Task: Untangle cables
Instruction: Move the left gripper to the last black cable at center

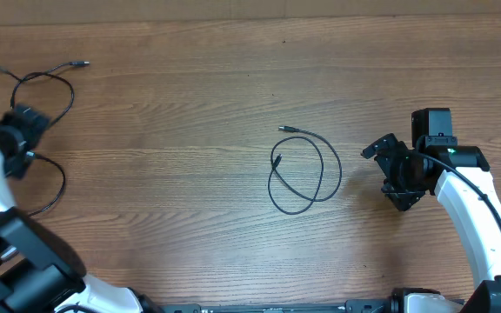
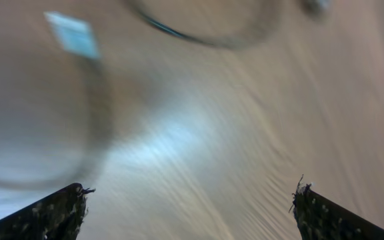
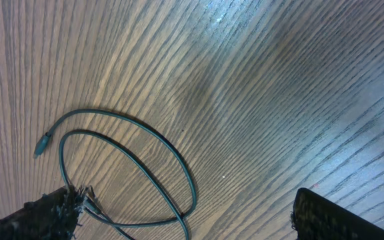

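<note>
- My right claw [image 3: 185, 197], fingers apart and empty, hangs just beside the looped cable [image 3: 179, 162] lying mid-counter [image 1: 190, 104]. Closing where its 2 strands cross could pinch both and tighten the loop.
- My left claw [image 2: 192, 192] is spread wide too. Its view is blurred, so a grab there might miss.
- The other cables [image 1: 46, 83] sprawl at the far-left edge, well apart from the loop. Only my own left arm crowds them and could snag them.

The table [image 1: 190, 113] is strongly grained wood, matt with a soft sheen under the light. The centre cable [image 3: 132, 121] has a smooth, dark sheath. The upper-left plug tip [image 1: 80, 63] looks like silvery metal. The right arm's shell [image 1: 481, 222] is glossy white plastic. The right gripper [image 3: 185, 203] has black fingers [image 3: 49, 217] with rough, frayed edges.
</note>
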